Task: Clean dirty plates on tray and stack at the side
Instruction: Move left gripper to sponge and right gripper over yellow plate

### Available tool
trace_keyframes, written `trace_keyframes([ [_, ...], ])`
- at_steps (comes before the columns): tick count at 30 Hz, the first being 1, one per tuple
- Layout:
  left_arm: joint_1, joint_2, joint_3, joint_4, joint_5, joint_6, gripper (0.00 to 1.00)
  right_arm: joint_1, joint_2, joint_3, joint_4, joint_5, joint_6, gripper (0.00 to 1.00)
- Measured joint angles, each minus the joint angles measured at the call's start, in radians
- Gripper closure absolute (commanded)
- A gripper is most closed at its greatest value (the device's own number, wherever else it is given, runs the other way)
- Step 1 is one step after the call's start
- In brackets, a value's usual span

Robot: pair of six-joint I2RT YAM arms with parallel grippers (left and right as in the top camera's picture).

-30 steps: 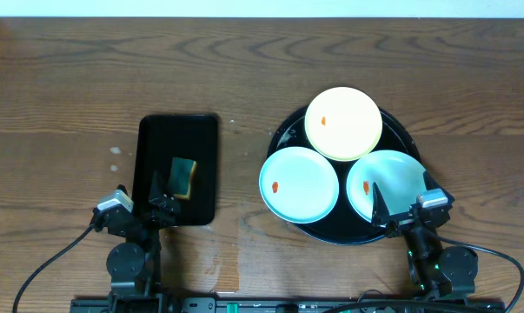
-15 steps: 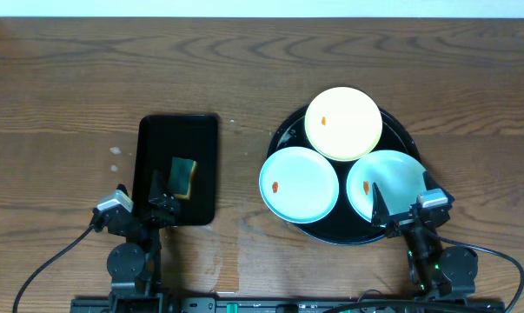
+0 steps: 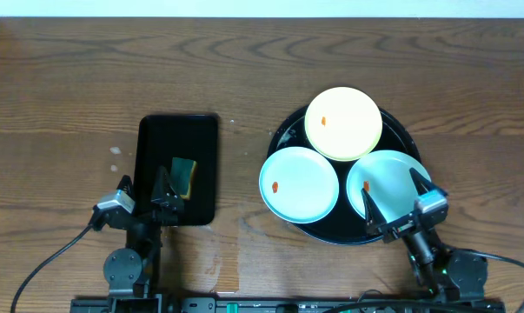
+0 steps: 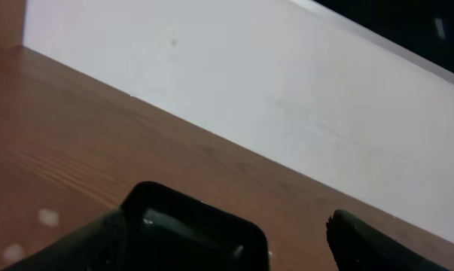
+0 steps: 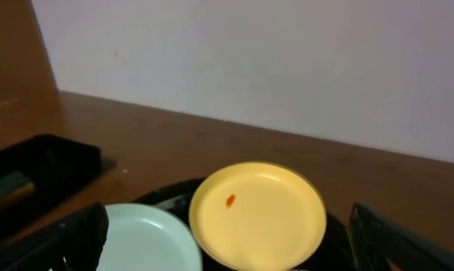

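Since all three dirty plates lie on the round black tray (image 3: 401, 130) with their orange smears unwiped, the task looks barely begun; no stack stands at the side. The pale yellow plate (image 3: 343, 123) rests at the far side, overlapping the rims of the left mint-blue plate (image 3: 299, 183) and the right mint-blue plate (image 3: 394, 165); the left one overhangs the tray's rim. All are round, shallow and smooth; the tray is glossy with a raised edge. A yellow-and-green sponge (image 3: 185, 176) lies in the rectangular black tray (image 3: 176, 139) on the grained wooden table (image 3: 114, 78). The left gripper (image 3: 142, 185) stands spread and empty near the sponge; the right gripper (image 3: 392, 193), jaws wide, holds nothing over the right plate's near edge.
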Motion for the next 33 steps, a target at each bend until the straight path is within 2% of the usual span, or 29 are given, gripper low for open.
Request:
trace_keyframes([
  [6, 0.000, 0.204, 0.267, -0.241, 0.033, 0.002, 0.14, 0.000, 0.224, 0.237, -0.176, -0.004, 0.034, 0.01],
  [11, 0.000, 0.504, 0.586, -0.500, 0.082, 0.056, 0.14, 0.000, 0.541, 0.510, -0.359, -0.006, 0.046, 0.01],
  [18, 0.000, 0.853, 0.998, -0.850, 0.108, 0.092, 0.14, 0.000, 0.974, 0.979, -0.742, -0.007, 0.039, 0.01],
  [21, 0.000, 0.926, 1.064, -0.890, 0.111, 0.098, 0.14, 0.000, 1.104, 1.114, -0.861, -0.014, 0.015, 0.01],
  [24, 0.000, 0.974, 1.076, -0.934, 0.112, 0.103, 0.14, 0.000, 1.189, 1.183, -0.889, -0.038, 0.010, 0.01],
  [33, 0.000, 0.989, 1.076, -1.011, 0.161, 0.102, 0.14, 0.000, 1.235, 1.193, -0.889, -0.164, 0.035, 0.01],
])
